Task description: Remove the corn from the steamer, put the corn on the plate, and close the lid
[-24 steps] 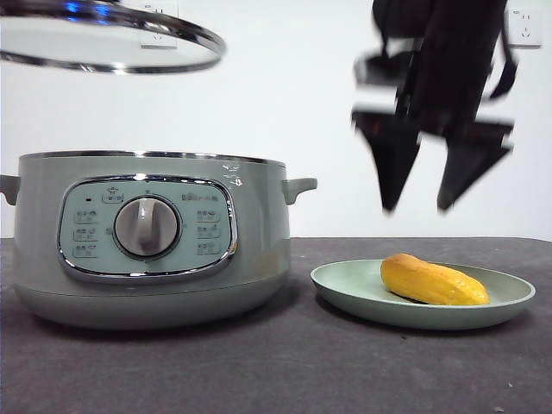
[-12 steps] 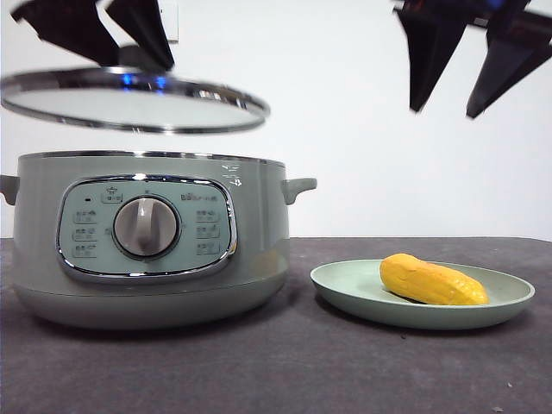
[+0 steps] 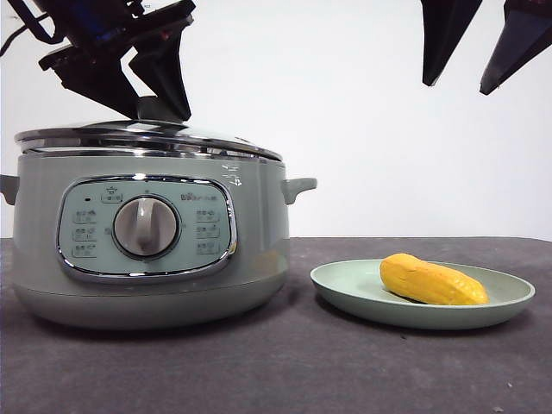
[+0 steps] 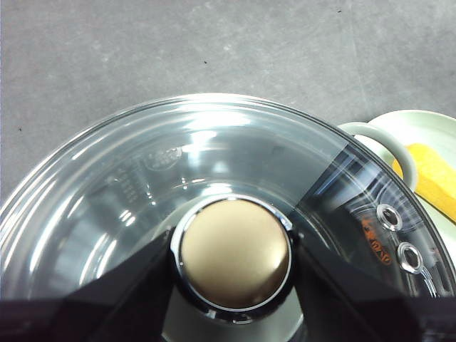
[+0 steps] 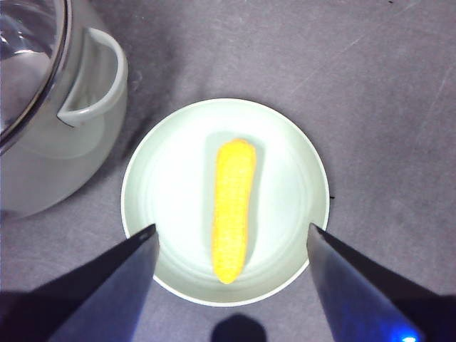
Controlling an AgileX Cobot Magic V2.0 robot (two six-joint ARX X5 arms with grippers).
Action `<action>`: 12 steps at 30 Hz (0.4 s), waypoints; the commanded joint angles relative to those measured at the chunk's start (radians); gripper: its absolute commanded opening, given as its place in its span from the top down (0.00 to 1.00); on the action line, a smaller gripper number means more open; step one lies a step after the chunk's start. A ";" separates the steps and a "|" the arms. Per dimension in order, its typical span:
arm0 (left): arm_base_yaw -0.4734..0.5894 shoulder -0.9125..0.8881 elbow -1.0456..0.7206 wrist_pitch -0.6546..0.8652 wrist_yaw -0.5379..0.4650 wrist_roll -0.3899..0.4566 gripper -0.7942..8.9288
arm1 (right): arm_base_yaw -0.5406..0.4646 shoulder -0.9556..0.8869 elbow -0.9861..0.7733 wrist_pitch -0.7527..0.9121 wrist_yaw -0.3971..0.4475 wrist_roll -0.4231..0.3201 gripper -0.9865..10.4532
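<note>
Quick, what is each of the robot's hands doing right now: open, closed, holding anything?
Left hand: closed on the knob of the lid, which sits on the steamer.
Right hand: open and empty, high above the corn on the plate.

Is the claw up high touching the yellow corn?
Apart. In the front view the right gripper hangs high above the corn, white wall between them; the corn lies alone on the plate.

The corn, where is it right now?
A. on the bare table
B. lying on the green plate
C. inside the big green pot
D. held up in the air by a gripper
B: the corn lies on the plate beside the steamer, and the right gripper hangs open above it, holding nothing.
</note>
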 commanded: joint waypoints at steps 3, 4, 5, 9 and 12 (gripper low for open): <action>-0.004 -0.003 0.010 0.029 0.016 -0.010 0.93 | 0.000 0.002 -0.007 0.002 0.005 0.010 0.61; -0.004 0.001 0.010 0.028 0.013 -0.010 0.93 | 0.000 0.002 -0.007 0.002 0.005 0.010 0.61; -0.004 0.004 0.010 0.027 0.014 -0.010 0.93 | 0.000 0.002 -0.007 0.002 0.005 0.010 0.61; -0.004 0.023 0.010 0.023 0.016 -0.010 0.93 | 0.000 0.002 -0.007 0.002 0.005 0.010 0.61; -0.004 0.044 0.010 0.015 0.016 -0.010 0.92 | 0.000 0.002 -0.007 0.002 0.005 0.010 0.61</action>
